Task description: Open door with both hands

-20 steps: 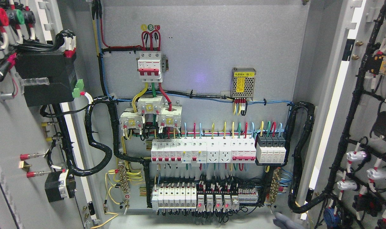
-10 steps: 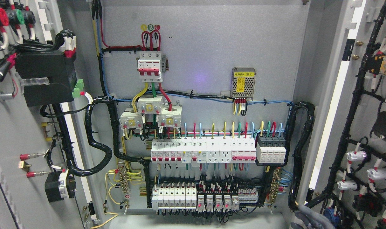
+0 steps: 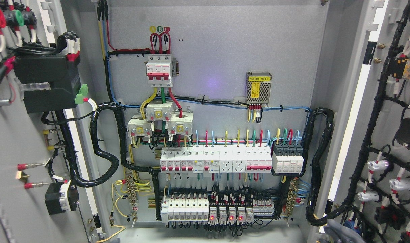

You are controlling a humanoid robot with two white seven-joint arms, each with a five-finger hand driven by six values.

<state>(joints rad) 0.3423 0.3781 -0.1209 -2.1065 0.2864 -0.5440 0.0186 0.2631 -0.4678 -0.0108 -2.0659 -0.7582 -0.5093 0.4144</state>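
- Both doors of the cabinet stand wide open: the left door fills the left side of the frame, the right door fills the right side, and each shows its inner face with wiring.
- Between them the back panel is in full view, so I judge the task to be almost finished.
- Only one hand shows, grey, at the bottom right edge, just beside the lower inner edge of the right door. Its arm is out of the frame, so I cannot tell which hand it is, and I cannot tell whether its fingers are curled or what they hold.
- No other hand is in view.
- To do the step well, I think the hand should press on bare metal of the door edge only and push outward slowly, stopping when the hinge resists.
- The black cable bundle runs down the right side of the panel and curves across to the right door, very near the hand; fingers could catch it.
- The white connectors on the right door are also near and look fragile.
- In the middle are the breaker rows, with small red lights low in the centre, so the cabinet may be live; better to keep the hand outside.
- The black box sits on the left door in the upper left.
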